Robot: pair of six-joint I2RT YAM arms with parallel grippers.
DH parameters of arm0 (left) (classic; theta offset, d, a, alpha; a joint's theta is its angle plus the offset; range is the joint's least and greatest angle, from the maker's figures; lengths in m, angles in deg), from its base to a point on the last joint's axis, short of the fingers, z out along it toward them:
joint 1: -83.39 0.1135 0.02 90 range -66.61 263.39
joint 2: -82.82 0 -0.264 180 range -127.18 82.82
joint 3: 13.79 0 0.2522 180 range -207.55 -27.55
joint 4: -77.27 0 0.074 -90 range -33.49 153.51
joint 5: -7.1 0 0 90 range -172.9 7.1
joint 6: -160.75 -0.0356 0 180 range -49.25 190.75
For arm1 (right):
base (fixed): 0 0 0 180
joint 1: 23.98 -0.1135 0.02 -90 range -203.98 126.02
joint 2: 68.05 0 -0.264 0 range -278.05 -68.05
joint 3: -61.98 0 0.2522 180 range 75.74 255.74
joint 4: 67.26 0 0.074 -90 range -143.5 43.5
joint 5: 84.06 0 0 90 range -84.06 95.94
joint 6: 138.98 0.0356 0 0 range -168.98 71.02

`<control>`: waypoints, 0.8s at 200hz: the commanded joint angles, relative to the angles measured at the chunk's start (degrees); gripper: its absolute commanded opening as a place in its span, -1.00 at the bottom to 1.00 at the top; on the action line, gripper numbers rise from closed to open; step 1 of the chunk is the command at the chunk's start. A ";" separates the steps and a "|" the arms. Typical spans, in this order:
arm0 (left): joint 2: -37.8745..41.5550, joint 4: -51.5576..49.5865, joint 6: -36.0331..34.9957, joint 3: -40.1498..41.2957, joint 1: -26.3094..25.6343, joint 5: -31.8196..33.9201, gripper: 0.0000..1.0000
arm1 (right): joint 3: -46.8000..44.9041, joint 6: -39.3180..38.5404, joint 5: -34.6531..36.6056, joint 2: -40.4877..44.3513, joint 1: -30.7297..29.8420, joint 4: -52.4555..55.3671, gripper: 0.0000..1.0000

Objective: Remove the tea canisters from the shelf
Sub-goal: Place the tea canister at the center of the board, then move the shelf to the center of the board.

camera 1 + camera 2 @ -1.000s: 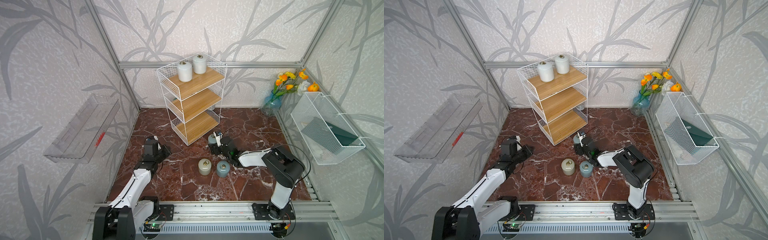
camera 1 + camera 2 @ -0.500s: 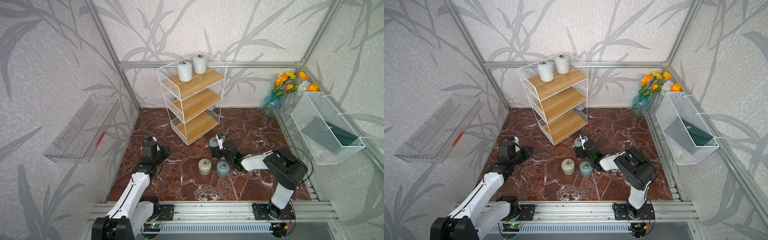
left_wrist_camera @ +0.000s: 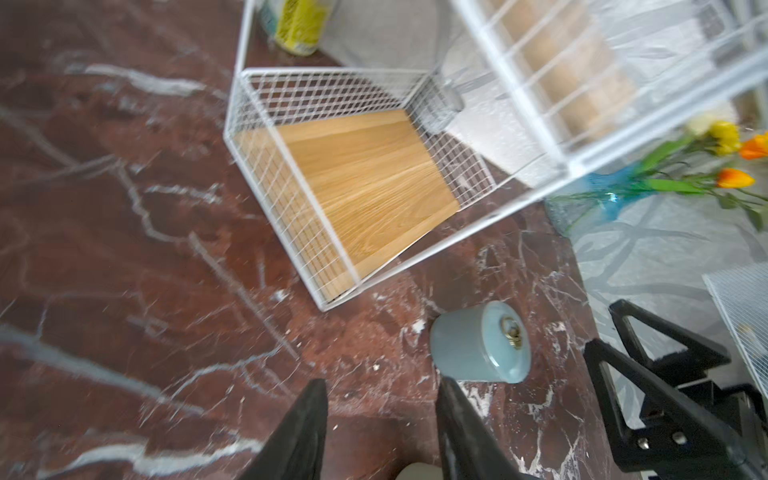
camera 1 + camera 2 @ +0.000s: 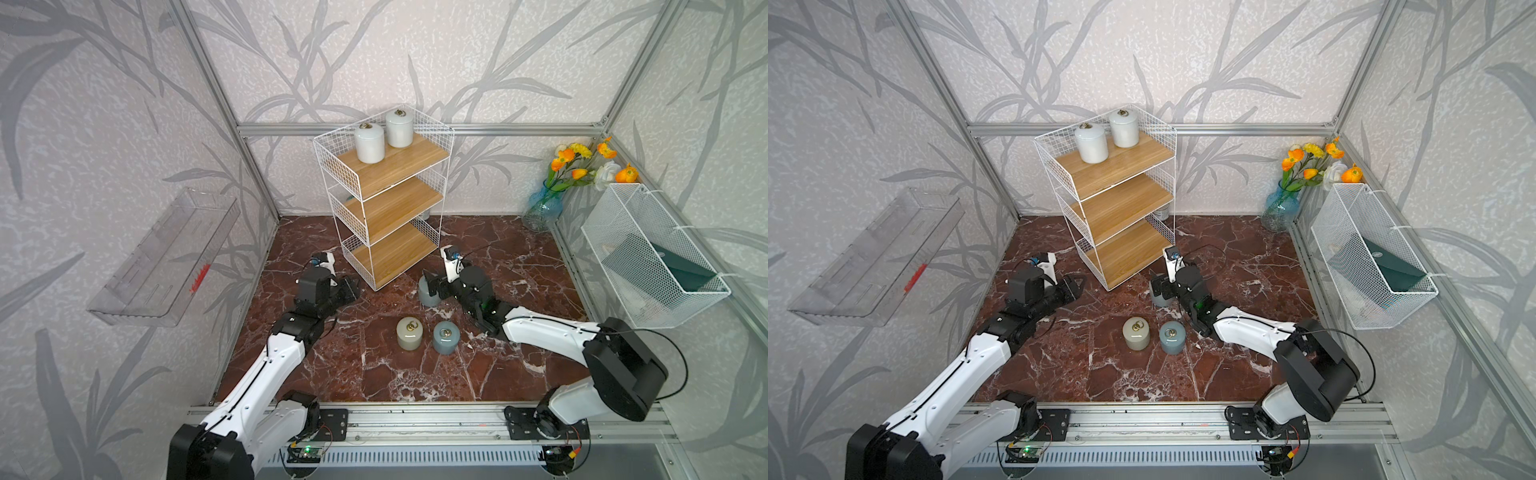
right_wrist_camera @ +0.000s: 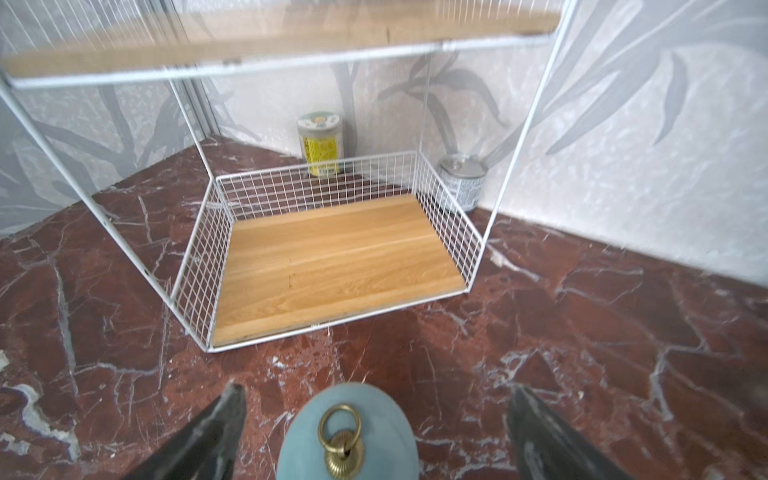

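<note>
Where the shelf (image 4: pixel 395 210) stands at the back of the tabletop (image 4: pixel 374 374), its open front edges face the arms at a slant.

- Top tier: two white canisters (image 4: pixel 369 143) (image 4: pixel 399 127), side by side toward the rear left wire wall.
- Mid-tabletop, upright: beige canister (image 4: pixel 409 333) just beside blue-grey canister (image 4: pixel 445 337).
- Third canister (image 5: pixel 347 432), blue-grey, upright near the shelf's front.
- Right tool (image 5: pixel 377 392): raised above the third canister, fingers spread wide and clear of it.
- Left tool (image 3: pixel 382 384): partly spread, holding nothing, raised, near the shelf's lower front corner.
- Open room: bare marble between the arms and along the front rail (image 4: pixel 415 419).
- Surface: red-brown marble with white veins.
- Room: leaf-patterned walls, vase (image 4: pixel 540 212) in the back right corner, basket (image 4: pixel 648 257) on the right wall, tray (image 4: pixel 166 257) on the left wall.
</note>
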State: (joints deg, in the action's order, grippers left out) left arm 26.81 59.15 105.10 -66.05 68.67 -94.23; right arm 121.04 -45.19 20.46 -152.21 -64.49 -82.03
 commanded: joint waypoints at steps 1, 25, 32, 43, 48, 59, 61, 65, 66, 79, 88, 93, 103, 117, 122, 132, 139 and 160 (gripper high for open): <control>0.80 8.08 -6.31 -2.09 -1.79 1.76 -0.06 | 5.14 -4.07 2.01 2.98 -0.30 5.19 0.94; -0.32 10.39 -9.64 -5.09 -2.85 2.74 -0.08 | 8.60 -5.91 1.91 3.97 -0.27 6.45 0.94; -1.00 10.71 -10.27 -6.02 -3.02 2.50 -0.09 | 9.14 -6.35 1.90 4.16 -0.27 6.39 0.94; -2.16 11.37 -11.69 -7.50 -3.36 1.63 -0.10 | 10.13 -7.40 2.31 4.27 -0.23 6.24 0.94; -2.71 11.46 -12.21 -8.28 -3.59 1.45 -0.11 | 10.48 -7.83 2.70 4.21 -0.23 5.96 0.94; -3.87 11.67 -12.97 -9.71 -3.97 1.84 -0.13 | 11.49 -9.07 2.88 4.03 -0.10 5.52 0.94; -4.09 11.73 -13.10 -9.94 -3.99 1.91 -0.13 | 11.70 -9.24 2.88 3.94 -0.03 5.51 0.94; -4.46 12.07 -13.48 -10.50 -4.08 1.80 -0.13 | 12.12 -9.55 2.83 3.85 0.02 5.47 0.94; -4.55 12.12 -13.59 -10.61 -4.08 1.82 -0.13 | 12.20 -9.66 2.81 3.80 0.05 5.49 0.94; -5.69 12.61 -14.53 -12.25 -4.18 2.92 -0.14 | 14.03 -9.86 2.21 3.34 0.47 5.89 0.94; -6.50 13.67 -15.27 -13.20 -4.18 3.62 -0.15 | 15.13 -9.88 1.79 2.98 0.66 6.19 0.94; -7.06 14.28 -15.64 -13.88 -4.18 3.75 -0.16 | 15.62 -9.86 1.59 2.87 0.70 6.13 0.94; -8.08 14.72 -16.16 -15.37 -4.18 3.90 -0.17 | 16.39 -9.83 1.08 2.38 0.87 5.90 0.94; -9.49 15.02 -16.41 -17.29 -4.18 3.90 -0.19 | 17.25 -9.75 0.90 1.78 0.86 6.16 0.95; -9.92 15.22 -16.40 -17.81 -4.20 3.78 -0.20 | 17.23 -9.62 0.71 1.67 0.86 6.29 0.95; -10.79 15.57 -16.53 -18.68 -4.26 3.86 -0.22 | 17.00 -9.42 0.51 1.63 0.85 6.24 0.95; -11.30 15.81 -16.55 -19.18 -4.35 3.99 -0.22 | 16.60 -9.38 0.58 1.63 0.83 6.06 0.95; -13.17 16.75 -16.51 -20.52 -4.35 3.70 -0.27 | 15.34 -9.40 1.11 2.15 0.95 5.66 0.95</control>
State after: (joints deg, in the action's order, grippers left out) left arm 15.25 73.33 89.85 -84.01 64.65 -90.89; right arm 137.06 -54.26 21.45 -149.85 -63.88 -75.85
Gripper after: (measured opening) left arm 0.382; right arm 0.973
